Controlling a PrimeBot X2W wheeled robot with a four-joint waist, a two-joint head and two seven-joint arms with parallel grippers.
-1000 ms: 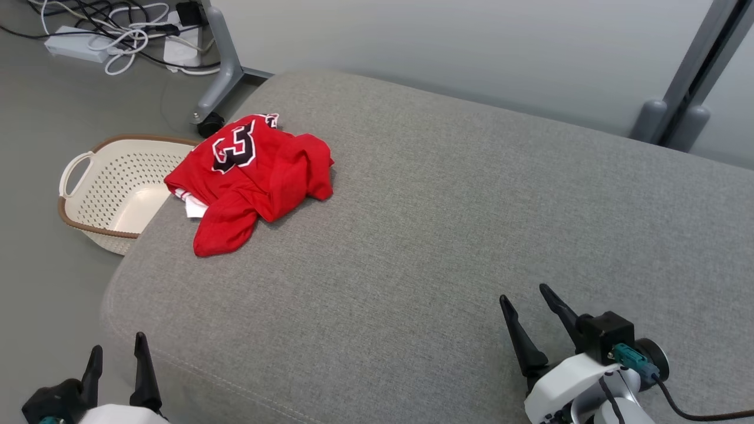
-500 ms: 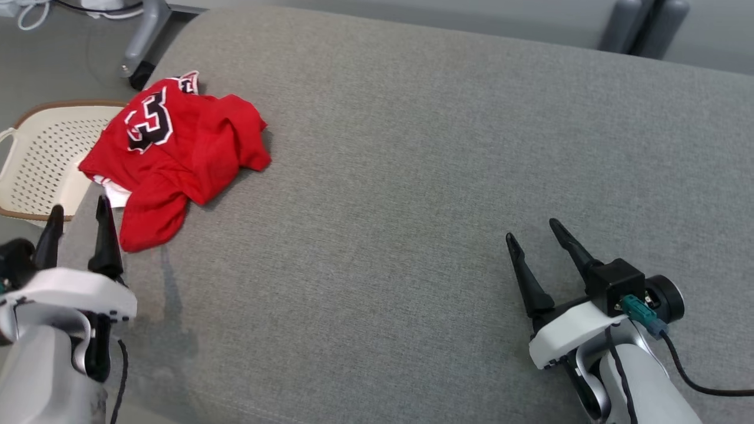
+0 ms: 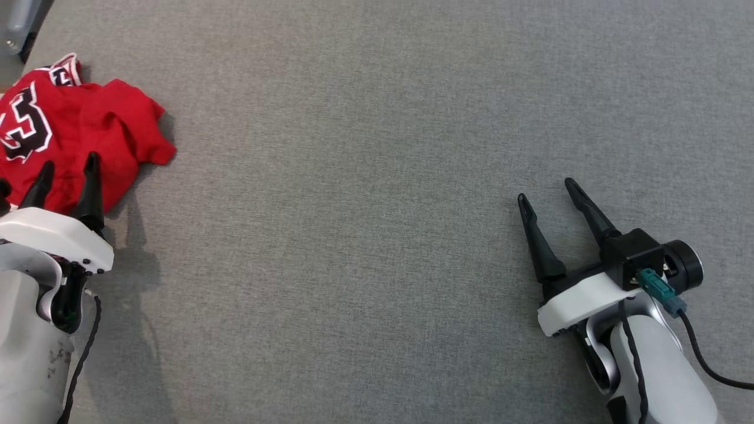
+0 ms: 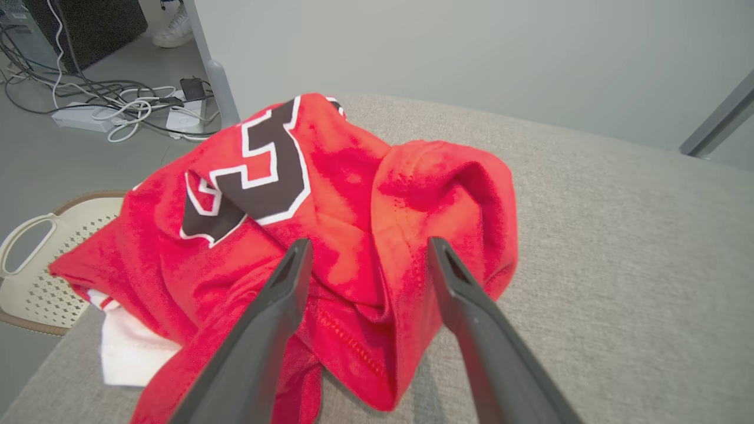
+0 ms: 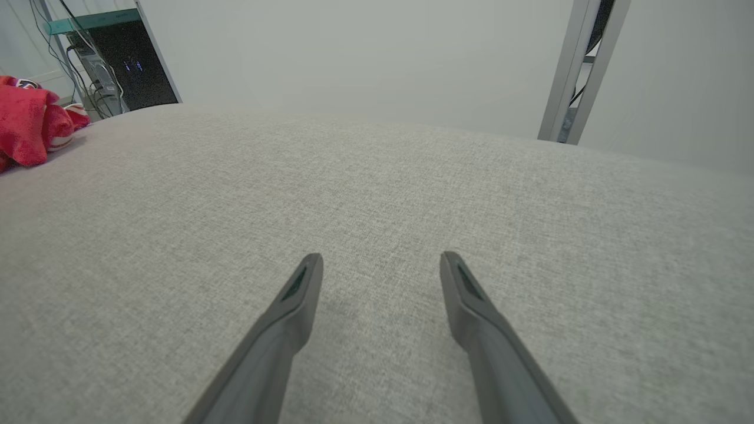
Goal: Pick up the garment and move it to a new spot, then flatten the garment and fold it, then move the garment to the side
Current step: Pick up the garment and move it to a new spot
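Left gripper (image 3: 68, 163) spread wide over the crumpled red jersey (image 3: 100, 123) (nothing held). Right gripper (image 3: 546, 189) open, empty, above the grey cushion (image 3: 353, 176).

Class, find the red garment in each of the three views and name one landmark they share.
Head view: red garment at the upper left edge.
Left wrist view: red garment large, centre and left.
Right wrist view: red garment small, far left edge.
Shared landmark: the grey cushion beneath it.

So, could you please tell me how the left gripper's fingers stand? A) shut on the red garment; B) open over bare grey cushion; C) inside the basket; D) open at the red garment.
D: the left gripper holds its fingers apart, framing the crumpled red garment without pinching it.
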